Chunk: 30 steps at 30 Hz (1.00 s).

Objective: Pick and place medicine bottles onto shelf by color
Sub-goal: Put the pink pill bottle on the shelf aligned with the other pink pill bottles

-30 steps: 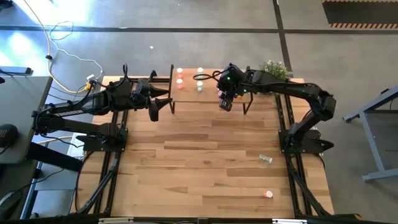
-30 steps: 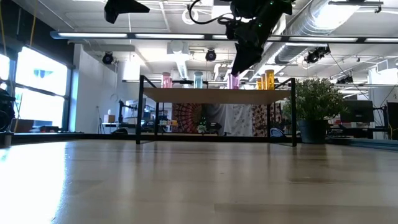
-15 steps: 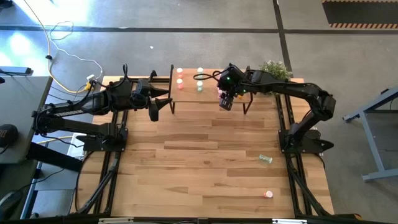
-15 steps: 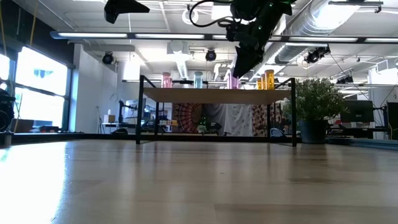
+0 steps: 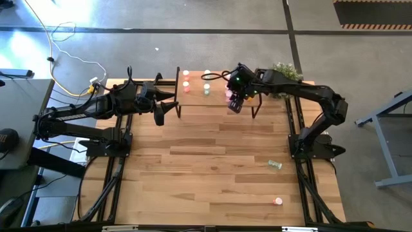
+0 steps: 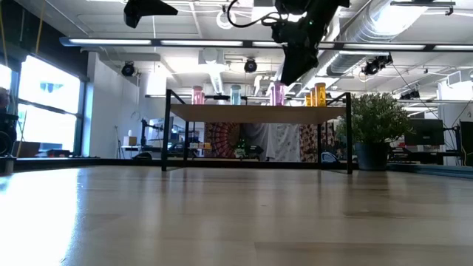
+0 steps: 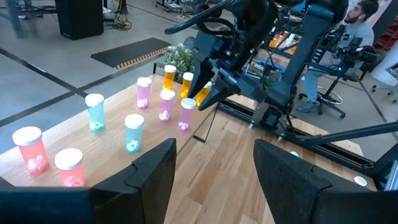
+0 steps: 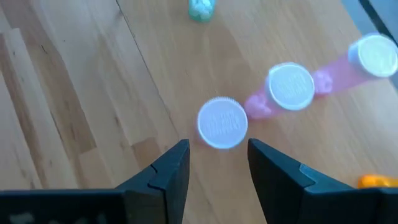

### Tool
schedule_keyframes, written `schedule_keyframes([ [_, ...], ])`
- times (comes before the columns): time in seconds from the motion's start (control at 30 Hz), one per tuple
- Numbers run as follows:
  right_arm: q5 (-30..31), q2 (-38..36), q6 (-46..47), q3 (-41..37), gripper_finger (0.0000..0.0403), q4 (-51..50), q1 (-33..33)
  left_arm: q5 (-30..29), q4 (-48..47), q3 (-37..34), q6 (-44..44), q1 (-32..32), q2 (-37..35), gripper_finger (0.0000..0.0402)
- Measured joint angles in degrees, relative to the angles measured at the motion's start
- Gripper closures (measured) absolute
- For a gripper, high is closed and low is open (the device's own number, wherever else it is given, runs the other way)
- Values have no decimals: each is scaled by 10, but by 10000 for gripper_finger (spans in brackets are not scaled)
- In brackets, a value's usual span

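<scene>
Right gripper (image 5: 234, 107) hangs over the shelf (image 7: 37, 134), jaws parted and empty. In the right wrist view a white-capped pink bottle (image 8: 222, 122) stands upright just ahead of the fingertips, in line with the gap between them but outside it. Two more pink bottles (image 8: 290, 86) stand beyond it in a line, apart from each other. A green bottle (image 8: 200, 9) is farther off; an orange one shows at the frame edge.

Left gripper (image 5: 159, 115) waits off the shelf's left end, jaws parted, holding nothing.

Judged step: release done, the gripper is to clear the pink bottle. To do it well: lift straight up first, jaws kept apart, no sideways drift until the fingertips are above the cap. The bottle is light and narrow; a brush from either finger would likely tip it into the pink one beside it.

Work left: a green bottle (image 5: 275, 165) lies on the table (image 5: 212, 174) well off from the gripper, a red one (image 5: 277, 201) farther still.
</scene>
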Motion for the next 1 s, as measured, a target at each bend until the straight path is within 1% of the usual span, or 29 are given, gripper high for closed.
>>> schedule_keyframes([
  [0.13, -7, 0, 28, 14, 249, -33, 0, 0, 0, 0, 0, 0, 0, 197],
  [0.3, -36, 0, 114, 51, 249, -87, 3, 0, 1, 0, 0, 0, 0, 197],
  [0.4, -39, -3, 159, 71, 249, -110, 21, 0, 1, 0, 5, 0, 0, 197],
  [0.57, -42, -21, 195, 74, 249, -141, 76, 17, 1, 0, 10, 0, 2, 197],
  [0.73, -21, -42, 266, 74, 249, -153, 144, 51, 1, 0, 10, 0, 2, 197],
  [0.9, 1, -42, 363, 73, 249, -188, 208, 52, 1, 0, 10, 0, 2, 197],
  [1.0, 5, -43, 431, 48, 249, -192, 250, 52, 1, 0, 10, -1, 2, 197],
])
